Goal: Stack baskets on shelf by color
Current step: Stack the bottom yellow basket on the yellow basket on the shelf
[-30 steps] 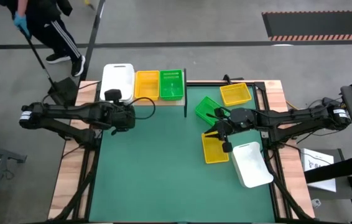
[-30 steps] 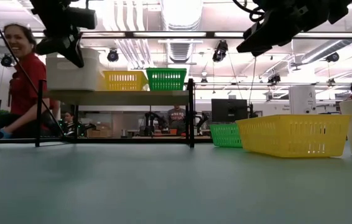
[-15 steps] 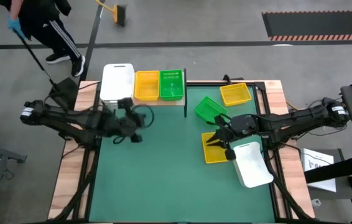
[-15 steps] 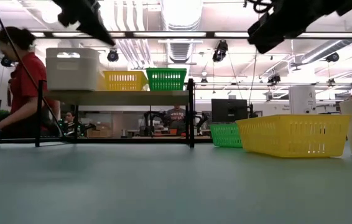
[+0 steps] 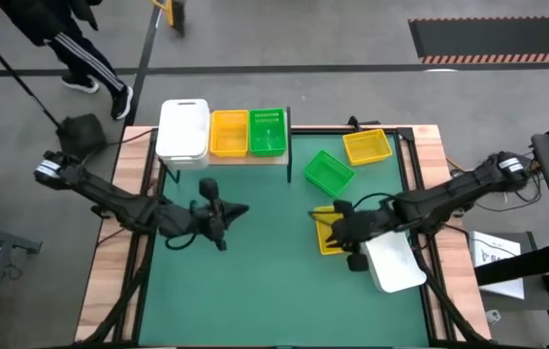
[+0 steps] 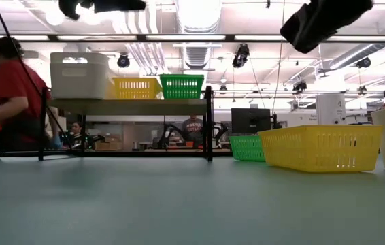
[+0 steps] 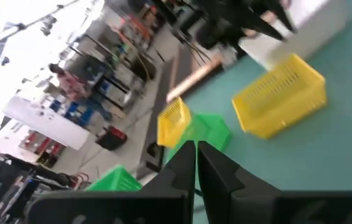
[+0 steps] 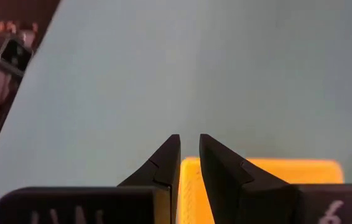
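Observation:
On the wooden shelf point(image 5: 255, 158) at the table's far side stand a white basket point(image 5: 181, 131), a yellow basket point(image 5: 229, 132) and a green basket point(image 5: 268, 131), side by side. On the green mat rest a green basket point(image 5: 329, 173), a yellow basket point(image 5: 368, 146), another yellow basket point(image 5: 327, 241) and a white basket point(image 5: 394, 257). My left gripper point(image 5: 241, 209) hangs shut and empty over the mat's middle left, pointing at the table's right side. My right gripper point(image 8: 189, 146) hovers high over the nearer yellow basket's left end point(image 8: 263, 171), its fingers a little apart, holding nothing.
The shelf stands on thin black posts point(image 6: 210, 122). Bare mat point(image 5: 255, 281) lies in the middle and near part of the table. A person point(image 6: 12, 95) with a long-handled tool moves beyond the table's far left corner. Papers point(image 5: 496, 254) lie right of the table.
My left gripper has drawn away from the white basket on the shelf, toward the table's near edge and middle, and tipped up from pointing down to about level. My right gripper has swung from beside the green basket toward the near edge, over the yellow basket. The baskets have not moved.

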### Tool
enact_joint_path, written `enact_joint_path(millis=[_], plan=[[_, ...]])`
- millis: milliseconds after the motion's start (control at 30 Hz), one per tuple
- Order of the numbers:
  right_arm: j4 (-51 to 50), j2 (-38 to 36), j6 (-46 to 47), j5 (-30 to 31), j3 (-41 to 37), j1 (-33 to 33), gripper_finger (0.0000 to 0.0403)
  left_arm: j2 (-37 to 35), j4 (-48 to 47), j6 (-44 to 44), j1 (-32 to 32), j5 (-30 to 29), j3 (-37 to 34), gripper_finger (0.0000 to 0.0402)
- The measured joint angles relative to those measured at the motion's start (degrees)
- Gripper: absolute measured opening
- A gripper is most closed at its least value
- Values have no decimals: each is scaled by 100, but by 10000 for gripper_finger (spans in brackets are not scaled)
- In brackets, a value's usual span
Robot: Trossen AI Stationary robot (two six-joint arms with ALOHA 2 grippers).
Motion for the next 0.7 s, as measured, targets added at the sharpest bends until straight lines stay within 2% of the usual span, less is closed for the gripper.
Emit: enact_joint_path(millis=[367,700], plan=[[-2376,1328,1433,-65,1367,493,61,-501,315,-60,-18,-4,-167,1],[-2954,2149,1731,-100,1356,482,155,-1040,356,-37,-53,4,-337,1]])
